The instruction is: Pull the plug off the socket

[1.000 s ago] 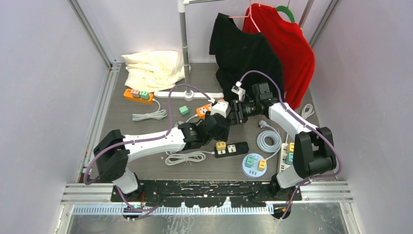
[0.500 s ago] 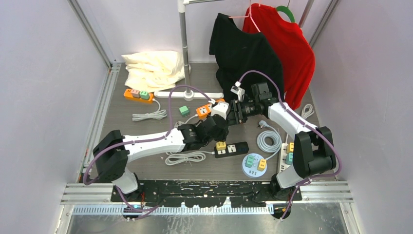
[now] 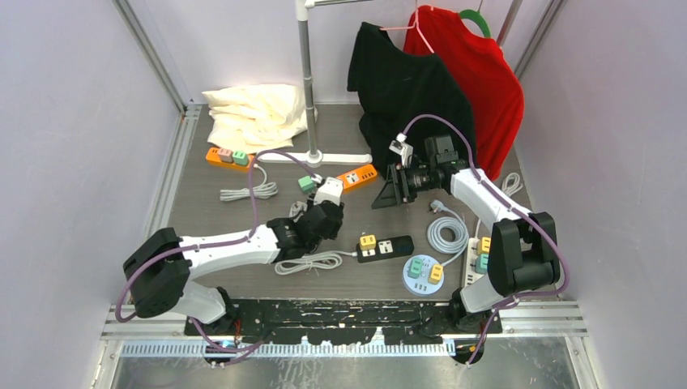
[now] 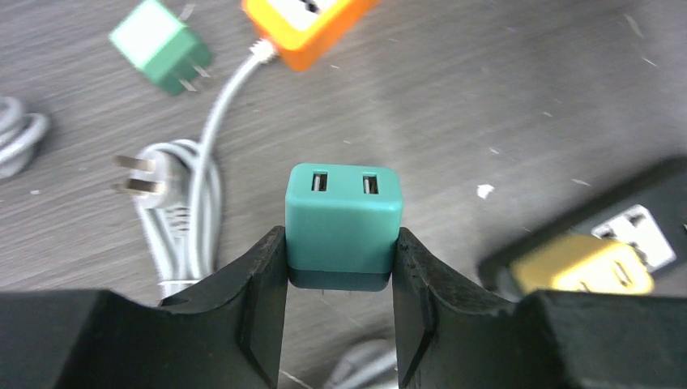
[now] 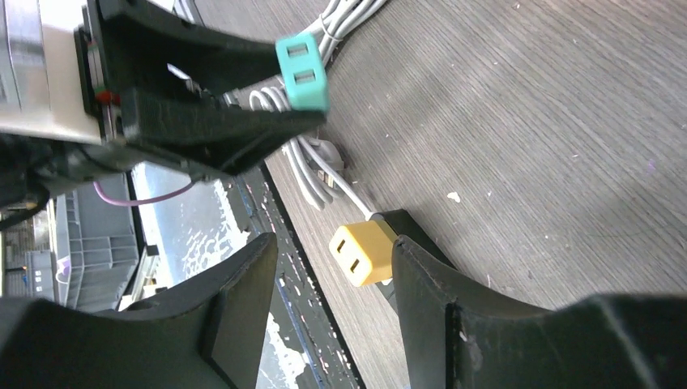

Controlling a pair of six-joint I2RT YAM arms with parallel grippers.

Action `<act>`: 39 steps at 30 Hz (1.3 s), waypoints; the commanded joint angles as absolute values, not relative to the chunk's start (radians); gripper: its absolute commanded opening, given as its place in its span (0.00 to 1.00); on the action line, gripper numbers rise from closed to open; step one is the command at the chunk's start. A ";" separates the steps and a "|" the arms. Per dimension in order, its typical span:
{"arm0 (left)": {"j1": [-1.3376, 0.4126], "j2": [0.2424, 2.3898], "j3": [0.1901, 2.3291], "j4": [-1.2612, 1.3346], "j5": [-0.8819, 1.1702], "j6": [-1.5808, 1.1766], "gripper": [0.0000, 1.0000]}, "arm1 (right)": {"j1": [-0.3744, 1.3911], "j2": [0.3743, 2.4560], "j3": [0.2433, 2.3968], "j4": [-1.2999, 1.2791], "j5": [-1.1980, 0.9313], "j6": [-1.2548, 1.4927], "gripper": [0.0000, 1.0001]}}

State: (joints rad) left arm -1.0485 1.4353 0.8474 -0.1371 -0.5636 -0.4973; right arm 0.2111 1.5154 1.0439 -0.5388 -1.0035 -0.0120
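bench (image 3: pixel 202 215): dark grey boards carrying power strips, loose plugs and white cables; there is bare room around them for setting a freed plug down.
left fingers (image 4: pixel 261 284): closed narrow on the two flat sides of the teal USB plug (image 4: pixel 343 212), gripping its lower half. The USB face stays in view, and I judge this hold suits a straight pull along the prongs.
right fingers (image 5: pixel 243 275): spread wide with nothing between them, hanging just beside the right end of the orange power strip (image 3: pixel 358 175) and turned toward the left fingers. They are probably ready to steady a strip, though they touch none.
black power strip (image 3: pixel 397 245): lies on the bench near the left fingers, to their right. It holds one yellow plug (image 3: pixel 367 241) at its left end, and its other outlets look vacant.
orange power strip: lies flat just ahead of the left fingers; the outlets that show carry no plug.
round socket hub (image 3: pixel 421 288): sits near the right arm's base and holds a mint plug (image 3: pixel 416 267) and an amber plug (image 3: pixel 436 273).
teal USB plug: the task's thing, clamped in the left fingers above the bench and touching no strip. Its prongs are hidden. The pull looks done, with only the set-down left.
loose green plug (image 4: pixel 158 44): lies on its side with prongs bare, in no socket, near the orange power strip.
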 commanded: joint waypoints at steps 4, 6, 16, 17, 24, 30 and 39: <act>-0.910 1.396 0.822 -0.028 -0.672 -0.399 0.00 | 0.199 1.473 1.078 -0.541 -1.000 -0.051 0.59; -0.863 1.422 0.845 -0.044 -0.665 -0.380 0.00 | 0.199 1.473 1.078 -0.541 -1.000 -0.053 0.59; -0.673 1.640 1.018 -0.069 -0.675 -0.325 0.00 | 0.197 1.473 1.074 -0.542 -1.000 -0.061 0.60; -0.665 1.664 1.042 -0.077 -0.672 -0.319 0.00 | 0.196 1.473 1.074 -0.543 -1.000 -0.061 0.60; -0.621 1.794 1.160 -0.113 -0.587 -0.324 0.00 | 0.196 1.477 1.075 -0.543 -1.002 -0.064 0.60; -0.591 1.814 1.168 -0.114 -0.510 -0.359 0.02 | 0.196 1.488 1.073 -0.543 -1.003 -0.068 0.59; -0.542 1.820 1.167 -0.105 -0.367 -0.396 0.25 | 0.196 1.502 1.074 -0.545 -0.995 -0.072 0.60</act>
